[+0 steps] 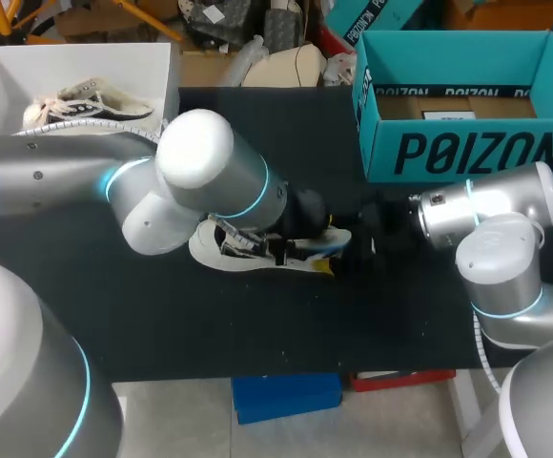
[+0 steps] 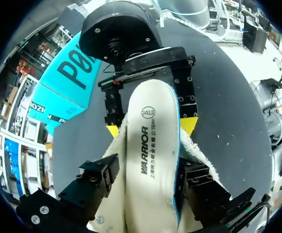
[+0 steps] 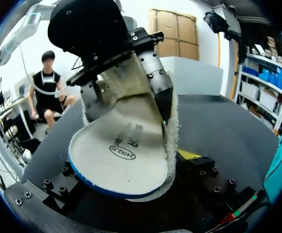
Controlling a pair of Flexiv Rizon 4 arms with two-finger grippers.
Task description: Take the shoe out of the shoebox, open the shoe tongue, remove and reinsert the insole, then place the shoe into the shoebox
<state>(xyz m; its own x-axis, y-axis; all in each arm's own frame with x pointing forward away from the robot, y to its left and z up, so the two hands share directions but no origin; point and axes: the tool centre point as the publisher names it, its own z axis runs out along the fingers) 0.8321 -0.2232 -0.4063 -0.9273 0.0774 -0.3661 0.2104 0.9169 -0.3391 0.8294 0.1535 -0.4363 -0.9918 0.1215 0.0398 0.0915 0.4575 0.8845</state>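
Left jaws are closing on the insole and right jaws hold the shoe, shoebox point(image 1: 467, 153) at two o'clock; we judge reinsertion in hand, next needing its toe steered into the shoe.

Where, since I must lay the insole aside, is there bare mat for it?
Free: the black mat strip between the shoe and the table's near edge, and the patch behind the shoe, between the white box and the teal shoebox. Crowded: the middle, where the left gripper and right gripper meet at the shoe.
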